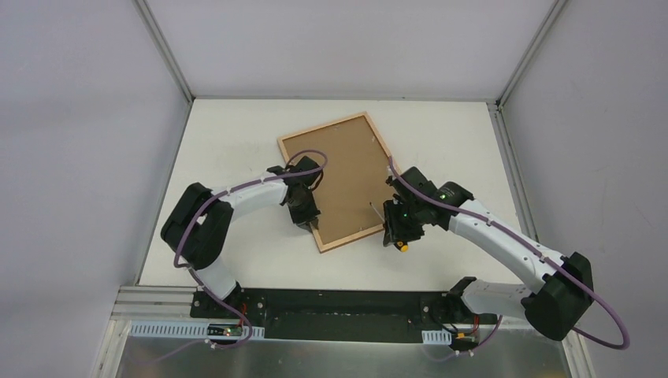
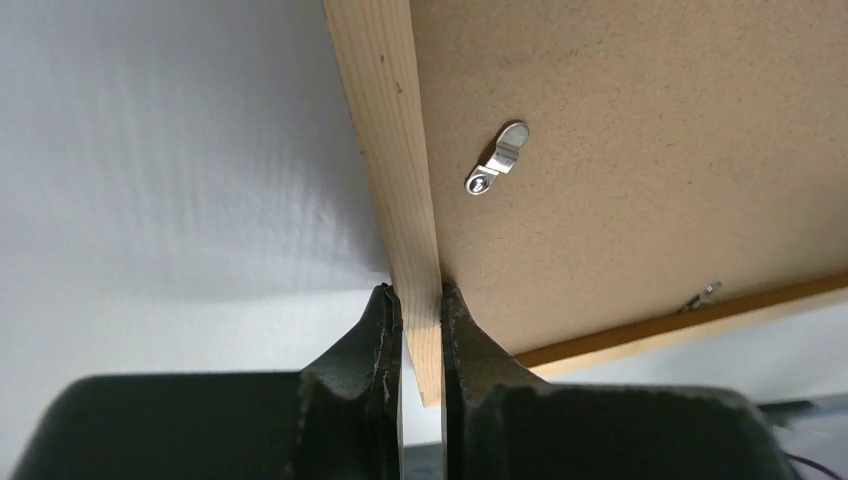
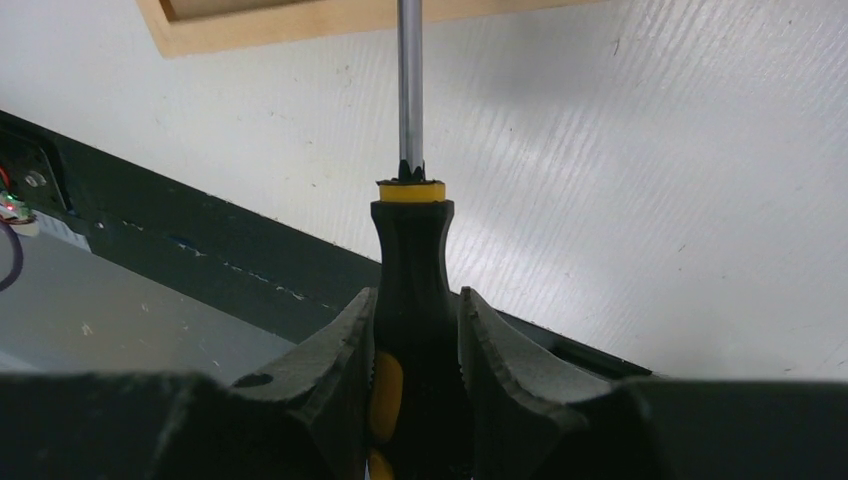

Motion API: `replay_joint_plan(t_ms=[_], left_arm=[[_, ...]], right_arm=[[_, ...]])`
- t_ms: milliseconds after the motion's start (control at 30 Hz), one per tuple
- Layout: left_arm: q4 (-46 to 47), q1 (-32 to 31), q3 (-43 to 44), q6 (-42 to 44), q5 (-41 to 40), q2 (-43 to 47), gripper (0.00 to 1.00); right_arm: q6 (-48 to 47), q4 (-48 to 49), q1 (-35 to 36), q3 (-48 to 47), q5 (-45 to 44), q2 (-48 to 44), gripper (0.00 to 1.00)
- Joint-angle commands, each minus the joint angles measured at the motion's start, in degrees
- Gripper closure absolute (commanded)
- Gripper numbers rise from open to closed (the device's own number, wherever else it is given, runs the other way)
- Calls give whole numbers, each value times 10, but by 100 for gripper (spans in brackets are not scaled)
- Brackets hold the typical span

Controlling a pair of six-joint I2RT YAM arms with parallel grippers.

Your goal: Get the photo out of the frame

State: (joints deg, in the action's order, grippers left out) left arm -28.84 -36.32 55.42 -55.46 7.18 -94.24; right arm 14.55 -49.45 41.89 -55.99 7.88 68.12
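**Top, left-wrist and right-wrist views.** A thin orange-brown wooden picture frame [image 1: 324, 127] lies on the white table [image 1: 236, 134], turned at an angle, with its corkboard-brown back facing up. The photo cannot be seen from this side.

The left gripper [image 1: 306, 214] is closed on the frame near one of its near corners. In the left-wrist view [image 2: 420, 300] its two black fingers [image 2: 375, 340] pinch the pale side rail [image 2: 395, 150] between them, one finger on the outer face and one on the inner face. Ahead of the jaws and inside the rail, a small silver metal clip [image 2: 497, 160] is screwed to the back. A second, smaller clip [image 2: 703, 293] sits by the adjoining rail, off to the jaws' side.

The right gripper [image 1: 394, 228] stands just off the near short rail. Its jaws are clamped on the handle of a black-and-yellow screwdriver [image 3: 410, 250], whose steel shaft [image 3: 409, 80] runs straight ahead from between the fingers [image 3: 500, 350]. In the top view the shaft [image 1: 377, 214] reaches over the frame's back. Whether its tip touches the board cannot be told. A corner of the frame [image 3: 300, 20] shows ahead of these jaws.
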Motion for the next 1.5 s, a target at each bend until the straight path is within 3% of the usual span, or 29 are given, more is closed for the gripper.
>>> replay_joint_plan(t_ms=[0, 233, 433, 533, 567, 700, 933, 1100, 1167, 1267, 1467], left_arm=[[-130, 3, 84, 260, -149, -43, 100], [-154, 5, 180, 497, -233, -116, 100], [-141, 12, 239, 568, -263, -168, 100], [-141, 20, 262, 557, -283, -168, 97], [-142, 26, 266, 531, -269, -157, 93], [-146, 63, 250, 417, -215, -89, 60], [-148, 151, 133, 129, -91, 88, 30], [-137, 165, -3, -224, 8, 176, 21], [-86, 157, -65, -323, 44, 207, 18], [-38, 131, -91, -375, 23, 230, 15], [43, 70, -100, -414, 14, 186, 14]], right_arm=[[-30, -20, 26, -11, 17, 18, 100], [-46, -12, 67, -22, 47, 70, 100], [-62, -12, 81, -46, 46, 115, 100], [-52, -10, 83, -60, 40, 122, 100], [-47, -9, 83, -64, 35, 119, 100], [-23, 9, 82, -63, 24, 97, 100], [-3, 33, 82, -43, 19, 72, 100], [-7, 35, 80, -41, 16, 74, 100], [-8, 36, 80, -42, 18, 76, 100], [-8, 39, 80, -42, 21, 76, 100], [-8, 39, 80, -42, 20, 77, 100]])
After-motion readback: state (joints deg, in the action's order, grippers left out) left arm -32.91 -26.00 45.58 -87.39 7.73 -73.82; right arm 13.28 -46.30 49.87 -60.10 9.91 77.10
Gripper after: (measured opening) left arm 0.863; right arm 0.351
